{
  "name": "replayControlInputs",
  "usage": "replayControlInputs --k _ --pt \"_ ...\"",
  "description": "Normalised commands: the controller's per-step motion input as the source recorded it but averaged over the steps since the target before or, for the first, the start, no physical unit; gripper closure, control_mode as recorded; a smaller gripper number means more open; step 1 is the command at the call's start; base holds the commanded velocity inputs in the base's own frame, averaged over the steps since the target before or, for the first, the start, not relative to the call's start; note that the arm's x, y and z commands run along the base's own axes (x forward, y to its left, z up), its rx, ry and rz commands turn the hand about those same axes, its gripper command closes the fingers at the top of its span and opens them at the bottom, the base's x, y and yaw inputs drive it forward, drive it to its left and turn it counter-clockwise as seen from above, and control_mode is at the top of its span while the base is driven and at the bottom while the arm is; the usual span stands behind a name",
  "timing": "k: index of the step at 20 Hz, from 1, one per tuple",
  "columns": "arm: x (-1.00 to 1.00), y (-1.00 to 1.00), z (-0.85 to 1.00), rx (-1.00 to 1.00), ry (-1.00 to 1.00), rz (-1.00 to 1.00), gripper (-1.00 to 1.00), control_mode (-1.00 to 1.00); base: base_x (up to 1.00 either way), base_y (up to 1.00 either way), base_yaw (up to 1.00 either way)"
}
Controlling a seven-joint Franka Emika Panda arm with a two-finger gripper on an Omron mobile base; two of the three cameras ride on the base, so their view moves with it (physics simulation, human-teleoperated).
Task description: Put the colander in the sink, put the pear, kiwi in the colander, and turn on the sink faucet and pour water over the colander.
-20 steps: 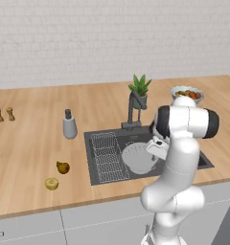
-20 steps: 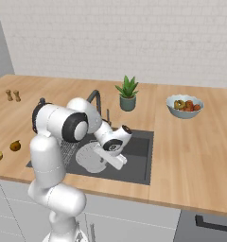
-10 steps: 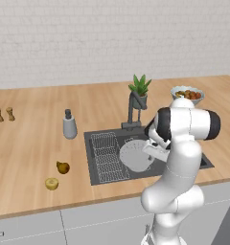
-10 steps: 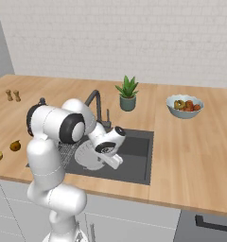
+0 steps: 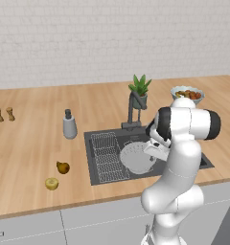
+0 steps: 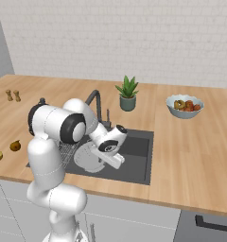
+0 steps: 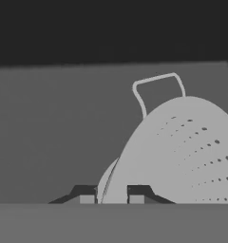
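Your end effector [image 7: 111, 195] grips the colander [image 5: 137, 157] by its rim inside the sink [image 5: 189, 155]; pear [image 5: 63, 167] and kiwi [image 5: 51, 183] lie left on the worktop [image 5: 35, 143].

- Wooden counter [image 5: 35, 139] runs along the white brick wall, with a dark sink [image 5: 100, 176] sunk into it.
- Sitting on it: pear [image 5: 63, 167] and kiwi [image 5: 51, 183] near the front edge, soap bottle [image 5: 69, 125], two little shakers [image 5: 4, 114], potted plant [image 5: 139, 92], fruit bowl [image 5: 186, 94].
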Motion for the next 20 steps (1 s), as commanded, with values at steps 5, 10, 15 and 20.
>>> replayControlInputs --k 5,10,15,20 --pt "-0.14 -0.18 -0.05 0.04 -0.03 0.24 1.0 -1.0 0.0 0.0 0.0" --pt "-0.08 -0.04 -0.15 0.03 -0.05 0.15 -1.0 -1.0 0.0 0.0 0.0" --pt "-0.17 -0.03 -0.26 0.05 -0.04 0.11 -1.0 -1.0 0.0 0.0 0.0" --pt "-0.15 -0.19 -0.18 0.05 -0.08 0.09 -1.0 -1.0 0.0 0.0 0.0"
